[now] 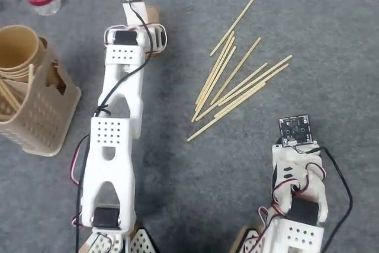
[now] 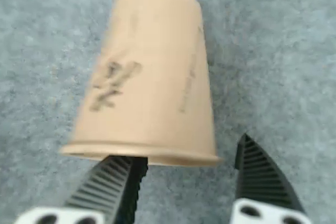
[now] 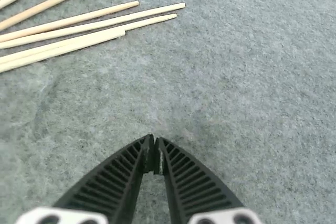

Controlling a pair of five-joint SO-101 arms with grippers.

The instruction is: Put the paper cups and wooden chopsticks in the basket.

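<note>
Plainly the cup [image 2: 147, 72] is light, thin-walled paper: it will dent or fold under a hard squeeze and may skid on the mat [image 1: 177, 176] if nudged, so I would take it at the rolled rim, its stiffest part, with one finger inside the mouth and one outside, closing gently. It is plain tan, tapered, with a dark smudged mark on its side, and it seems to lie on its side at the far end of the mat, mouth toward the left gripper [image 2: 184, 182]. That gripper is spread wide and holds nothing; one jaw sits just under the rim and the other beside it, though I cannot tell whether either touches. The chopsticks [image 1: 237, 81] are pale, thin, stiff wooden sticks, scattered in a loose fan at the middle of the mat, several overlapping; they are likely to roll or pivot, so a pinch near mid-length suits them. The right gripper [image 3: 156, 156] is clenched on nothing, near the closest sticks. The basket [image 1: 44, 122], at the left edge, already holds stacked cups [image 1: 21, 45].
</note>
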